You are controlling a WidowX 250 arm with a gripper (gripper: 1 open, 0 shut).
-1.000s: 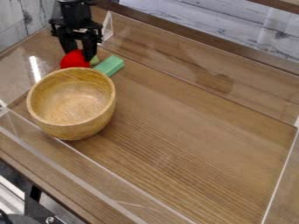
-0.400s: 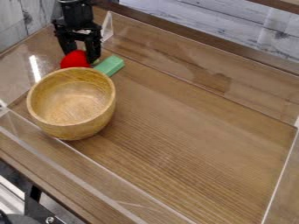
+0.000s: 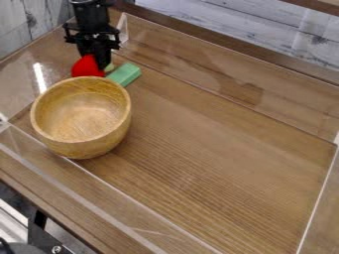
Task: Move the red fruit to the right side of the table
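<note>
One risk: your jaws (image 3: 90, 58), closed on red fruit (image 3: 86, 66), snag green block (image 3: 125, 74) at four o'clock if dragged low.

Brown wood-grain tabletop (image 3: 219, 144) with wooden bowl (image 3: 81, 118) and green block (image 3: 123, 75).

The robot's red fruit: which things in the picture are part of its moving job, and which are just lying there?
Part of the job:
- small red fruit
- brown wooden table

Just lying there:
- round wooden bowl
- flat green block
</note>
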